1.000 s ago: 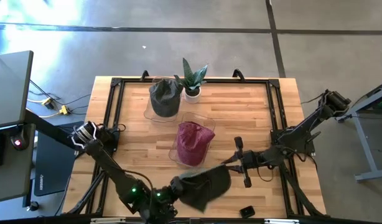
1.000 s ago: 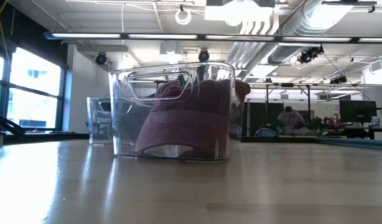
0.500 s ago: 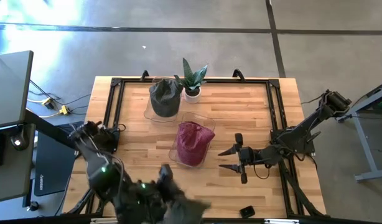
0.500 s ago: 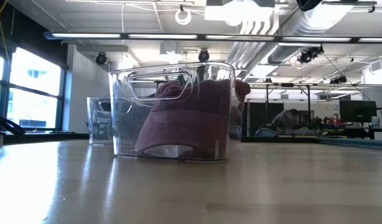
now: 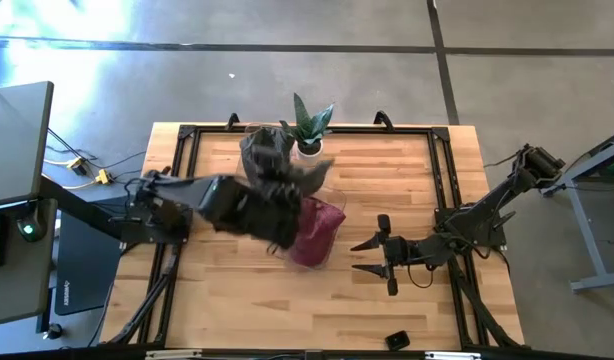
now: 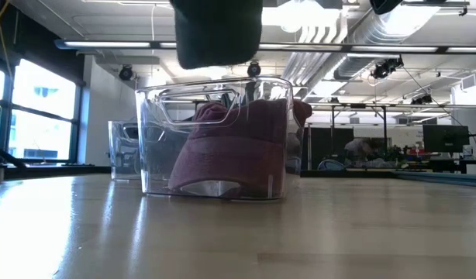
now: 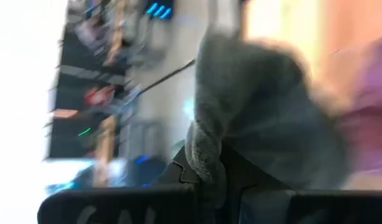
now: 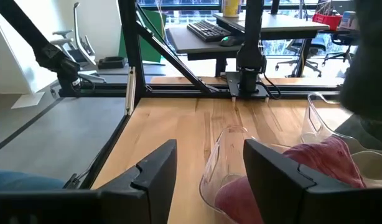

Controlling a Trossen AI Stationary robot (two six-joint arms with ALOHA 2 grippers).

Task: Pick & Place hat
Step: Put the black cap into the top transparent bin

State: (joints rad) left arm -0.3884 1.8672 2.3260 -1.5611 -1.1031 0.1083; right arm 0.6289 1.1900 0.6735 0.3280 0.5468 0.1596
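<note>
Left tool clamps dark hat above clear bin holding maroon hat

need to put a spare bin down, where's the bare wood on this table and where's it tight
Bare wood runs along the near edge of the table, below the clear bin with the maroon hat, and on the far right beside the plant. It is crowded at centre-left: the left gripper carries the dark hat over the two bins. The open right gripper occupies the right middle.
</note>
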